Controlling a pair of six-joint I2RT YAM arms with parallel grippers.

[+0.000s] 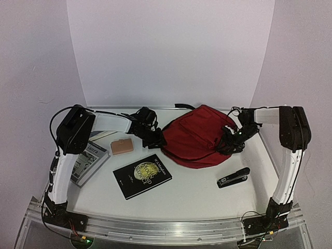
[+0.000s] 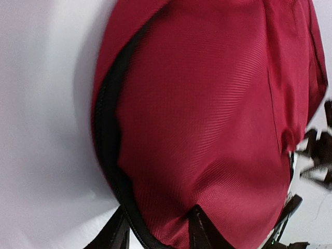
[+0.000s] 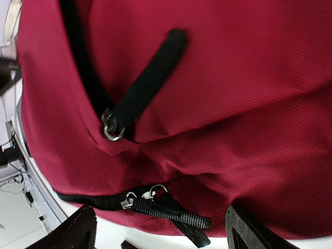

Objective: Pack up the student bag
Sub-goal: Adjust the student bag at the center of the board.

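Observation:
The student bag (image 1: 199, 136) is a dark red backpack lying at the back middle-right of the table, its black zipper shut along the near edge. My left gripper (image 1: 155, 138) is at the bag's left end. In the left wrist view its fingers (image 2: 205, 231) pinch a fold of the red fabric and zipper edge (image 2: 111, 155). My right gripper (image 1: 232, 139) is at the bag's right end, open. In the right wrist view two black zipper pulls (image 3: 176, 212) lie between its wide-apart fingertips (image 3: 78, 231), untouched.
A black book (image 1: 142, 175) lies in front of the bag. A small tan case (image 1: 122, 146) and a magazine (image 1: 88, 158) lie at the left. A black stapler (image 1: 233, 177) lies at the front right. White walls close in the back and sides.

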